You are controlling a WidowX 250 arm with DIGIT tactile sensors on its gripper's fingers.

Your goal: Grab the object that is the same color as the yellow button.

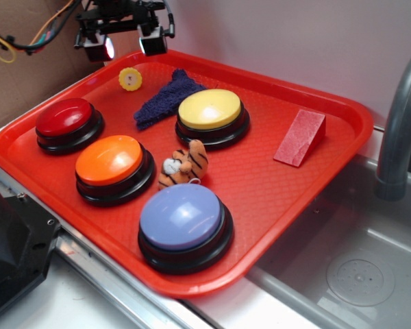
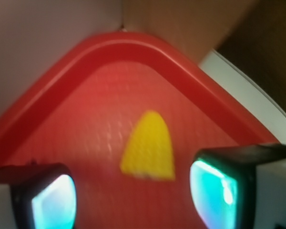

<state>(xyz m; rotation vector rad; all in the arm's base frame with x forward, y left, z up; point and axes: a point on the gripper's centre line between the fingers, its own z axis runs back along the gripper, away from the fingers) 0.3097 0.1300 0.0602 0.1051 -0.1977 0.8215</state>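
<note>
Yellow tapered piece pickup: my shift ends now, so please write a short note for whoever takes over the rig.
Gripper: open, holding nothing, raised over the tray's far left corner.
Yellow tapered piece: on the tray just below the gripper, beside the blue cloth; the wrist view shows it between the fingers but further ahead.
Yellow button: mid-tray, colour reference only.
Done: gripper roughly lined up over the piece.
Left: descend, close, lift.

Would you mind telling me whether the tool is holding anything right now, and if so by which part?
Nothing is held. The tool hangs open above the small yellow tapered piece, which lies on the red tray between the two fingers in the wrist view.
</note>
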